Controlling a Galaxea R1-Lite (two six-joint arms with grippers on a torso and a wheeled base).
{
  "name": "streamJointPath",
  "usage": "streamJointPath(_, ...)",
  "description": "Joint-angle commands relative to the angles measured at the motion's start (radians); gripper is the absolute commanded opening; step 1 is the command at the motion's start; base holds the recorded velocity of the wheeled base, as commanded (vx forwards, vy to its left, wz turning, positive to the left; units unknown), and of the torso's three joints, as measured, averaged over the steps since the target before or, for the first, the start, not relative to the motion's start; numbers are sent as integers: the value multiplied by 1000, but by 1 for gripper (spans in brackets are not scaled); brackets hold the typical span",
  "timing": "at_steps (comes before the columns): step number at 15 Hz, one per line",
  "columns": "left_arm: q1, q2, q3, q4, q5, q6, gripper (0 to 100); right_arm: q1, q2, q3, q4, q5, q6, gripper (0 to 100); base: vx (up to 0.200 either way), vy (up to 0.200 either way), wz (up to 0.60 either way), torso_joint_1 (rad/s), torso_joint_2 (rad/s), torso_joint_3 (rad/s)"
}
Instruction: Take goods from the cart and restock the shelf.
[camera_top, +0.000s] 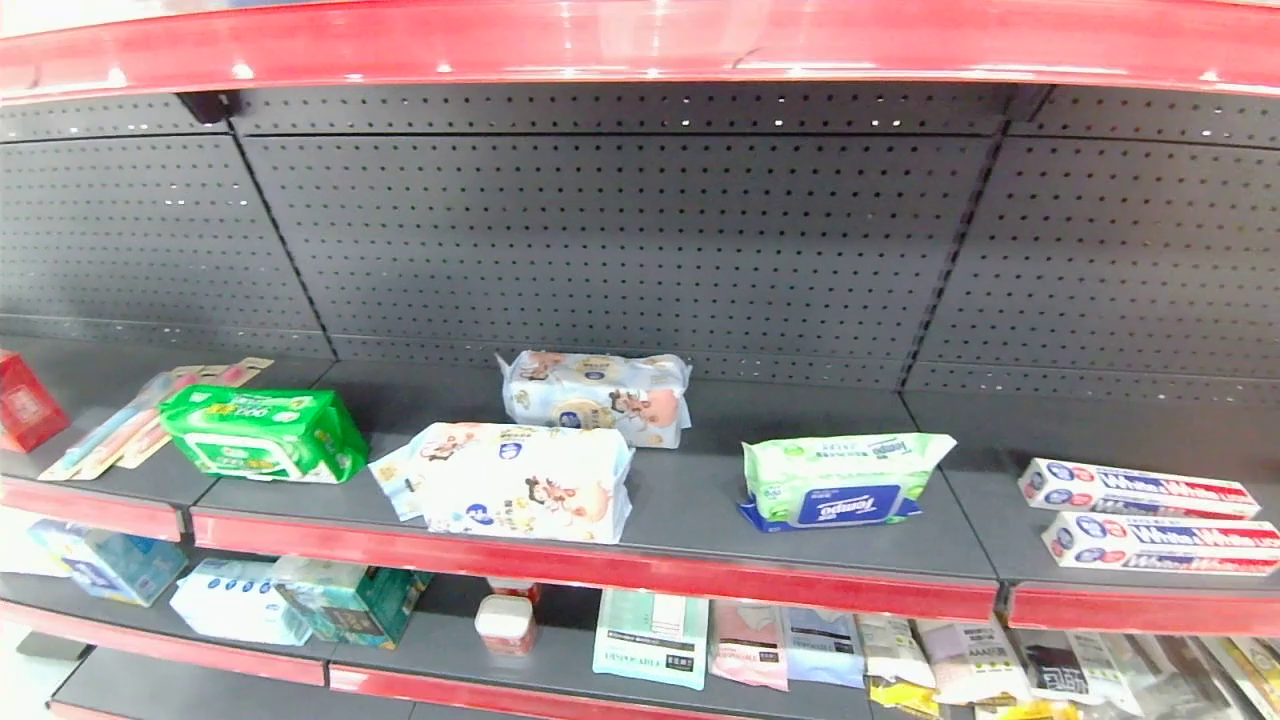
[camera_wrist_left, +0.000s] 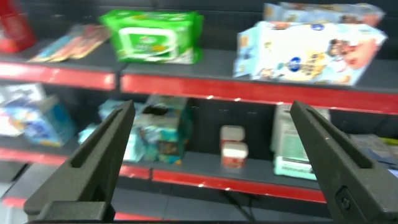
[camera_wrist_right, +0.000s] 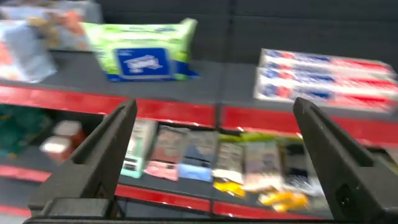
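Head view, shelf: the grey middle shelf (camera_top: 690, 495) with a red front lip carried goods in a loose row with wide bare stretches between them; those stretches are likely where new stock belongs.
Left end effector (camera_wrist_left: 211, 104): fingers were spread wide with nothing between them; it was held in front of the shelf, facing the green wipes pack (camera_top: 262, 432) and the front tissue pack (camera_top: 520, 482), probably ready to take an item.
Right end effector (camera_wrist_right: 214, 101): also spread and empty, facing the pale green wipes pack (camera_top: 840, 480) and the toothpaste boxes (camera_top: 1138, 488).
Green wipes pack: lay flat near the lip, long axis along it, lid face turned up and outward where a shopper could read it.
Tissue packs: the front one sat close to the lip, long axis roughly along it but a little skewed; the rear tissue pack (camera_top: 597, 396) lay behind it, nearer the back panel, running the same way.
Pale green wipes pack: label faced the aisle, long axis along the lip.
Toothpaste boxes: two lay flat and parallel, one behind the other, long axes along the shelf.
Toothbrushes (camera_top: 150, 415): lay flat, long axis diagonal from the lip toward the back panel.
Progress: with both end effectors empty, the next item was not yet in hand.
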Motion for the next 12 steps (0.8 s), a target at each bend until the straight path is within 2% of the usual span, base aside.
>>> streamJointPath(1,0,1,0,0,0,0,100,0,3,0,0,1,-1,100,0,0,-600,2,7,2)
streamJointPath(6,0,1,0,0,0,0,100,0,1,0,0,1,-1,100,0,0,-600,3,1,5)
streamJointPath(12,0,2,0,0,0,0,100,0,3,0,0,1,-1,100,0,0,0,0,0,0)
